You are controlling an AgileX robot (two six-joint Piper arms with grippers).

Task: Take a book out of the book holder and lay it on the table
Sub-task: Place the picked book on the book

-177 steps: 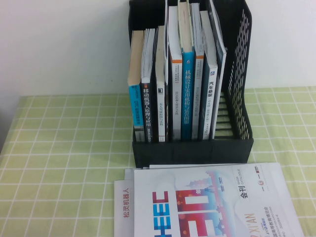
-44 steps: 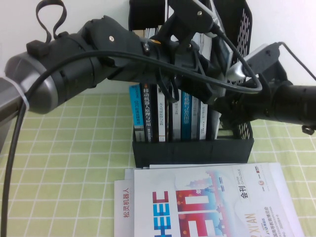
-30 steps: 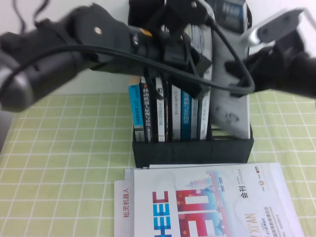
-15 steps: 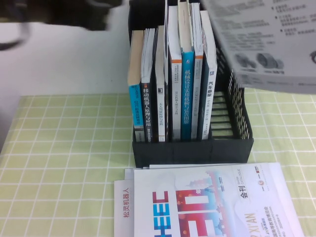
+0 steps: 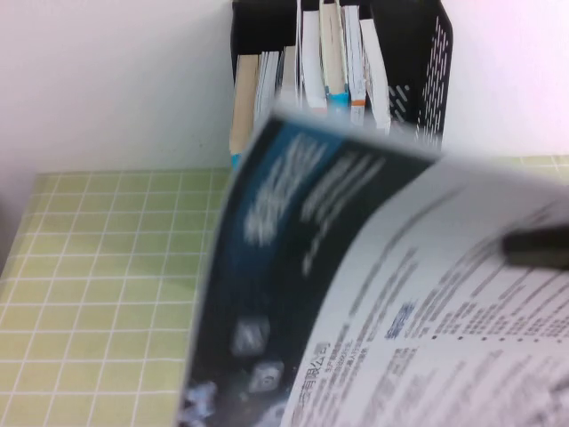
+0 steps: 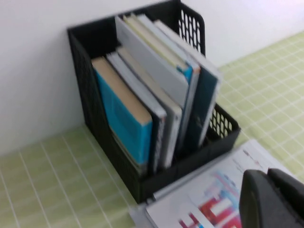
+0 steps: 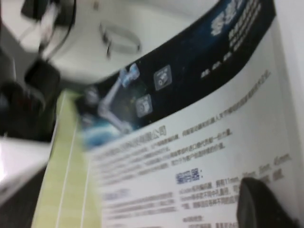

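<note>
The book [image 5: 373,294] is out of the book holder [image 5: 428,62] and hangs tilted in the air close to the high camera, hiding the holder's lower part. Only its side with a dark blue band and small printed text shows; the title side is hidden. My right gripper [image 5: 538,247] is shut on the book's right edge, with one dark finger [image 7: 259,204] lying over the page [image 7: 190,142]. My left gripper [image 6: 273,199] is shut and empty, hovering above the table in front of the holder [image 6: 90,61]; it is out of the high view.
Several thick upright books [image 6: 142,95] stand in the holder. A white magazine with red-blue lettering [image 6: 209,204] lies on the green checked table [image 5: 98,285] in front of the holder. A white wall stands behind.
The book has come up out of the holder's right slot and swung toward the camera, now covering the lower right of the high view. My left arm has drawn out of that view.
</note>
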